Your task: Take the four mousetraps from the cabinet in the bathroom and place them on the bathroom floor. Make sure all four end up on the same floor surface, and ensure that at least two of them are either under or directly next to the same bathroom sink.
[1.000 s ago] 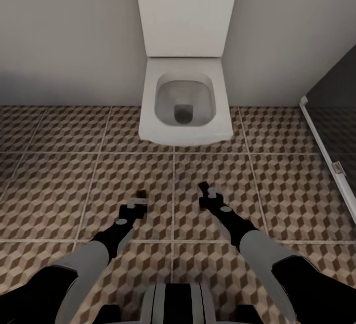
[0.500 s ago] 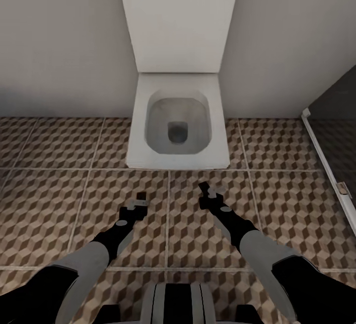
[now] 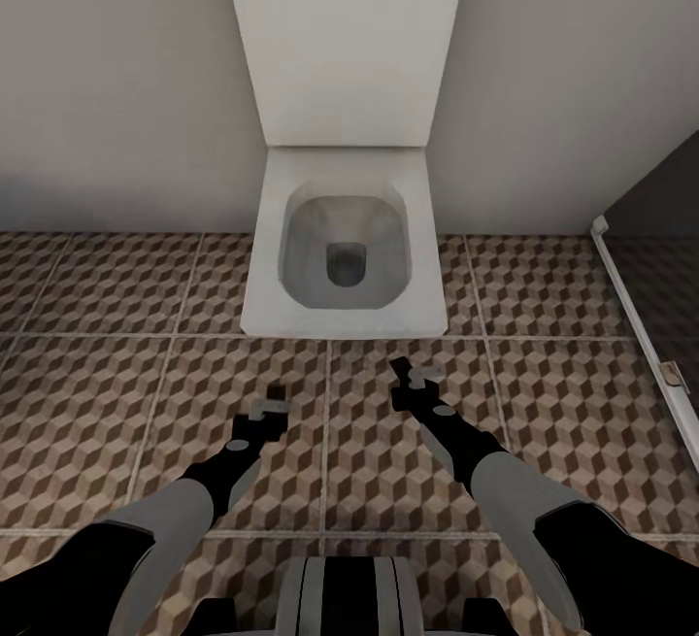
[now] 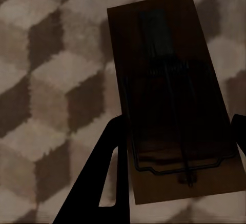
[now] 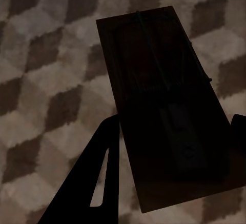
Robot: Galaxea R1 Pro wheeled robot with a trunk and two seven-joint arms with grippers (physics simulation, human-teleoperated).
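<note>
Carrying two mousetraps at once, the robot faces a white toilet (image 3: 342, 252) standing on the bathroom floor (image 3: 97, 393) against a pale wall. The left pincer (image 3: 273, 404) is closed on a mousetrap (image 4: 171, 106), whose brown board lies between the two dark fingers (image 4: 105, 172) with the wire bail toward the wrist. The right pincer (image 3: 408, 382) likewise grips a second mousetrap (image 5: 164, 106), board flat, held above the cube-patterned tiles.

Judging from the task, this spot is by the toilet, not the sink, so the sensible course is to turn the base toward the sink before lowering anything. Both arms should stay level while driving so the boards do not slip from the fingers. When releasing, bring each trap down close to the tile, flat side down, then open.

Count: two mousetraps, one per pincer; two pincers; one toilet; one glass shower screen edge (image 3: 641, 316) at the right.
</note>
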